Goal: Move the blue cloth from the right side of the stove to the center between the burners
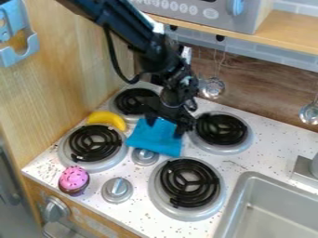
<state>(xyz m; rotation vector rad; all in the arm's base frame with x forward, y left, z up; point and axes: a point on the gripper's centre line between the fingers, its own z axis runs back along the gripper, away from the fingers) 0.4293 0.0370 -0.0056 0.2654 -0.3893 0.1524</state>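
Square blue fabric cloth [155, 136], on white speckled bench [237, 162] beside black coil burner [221, 128]. Black two-finger tool [166, 124], open, astride cloth. Hazard: shallow closing could catch little fabric, causing slippage.

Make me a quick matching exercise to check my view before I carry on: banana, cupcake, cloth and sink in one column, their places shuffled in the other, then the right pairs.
1. Banana
2. Cupcake
3. Blue cloth
4. Sink

A. Directly below the gripper
B. In the picture's lower right corner
C. Beside the wooden panel, between two burners
D. Near the stovetop's front edge, pink top up

Pairs: 1-C, 2-D, 3-A, 4-B
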